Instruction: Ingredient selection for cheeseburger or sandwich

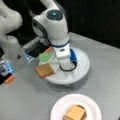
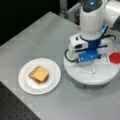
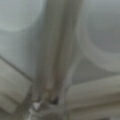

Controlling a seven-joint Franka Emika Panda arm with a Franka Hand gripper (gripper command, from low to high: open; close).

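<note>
Over the grey metal table (image 2: 37, 40), the white Franka arm (image 1: 53, 27) is hanging low above the white round divided tray (image 1: 83, 65), and its gripper (image 2: 85, 65) is sitting close to the tray floor; whether the jaws are parted cannot be told. A toast-brown bread square (image 1: 44, 70), a green square (image 1: 45, 57) and a red disc (image 2: 115, 57) are lying in the tray. A yellow-orange cheese square (image 2: 38, 74) is topping a stack on the white paper plate (image 2: 25, 82). Judged, a clean pick is demanding descent clear of the tray's dividers.

White tray (image 1: 82, 70), green square (image 1: 45, 57), toast-brown bread (image 1: 44, 70), red disc (image 2: 115, 57), yellow-orange cheese (image 2: 39, 74).
</note>
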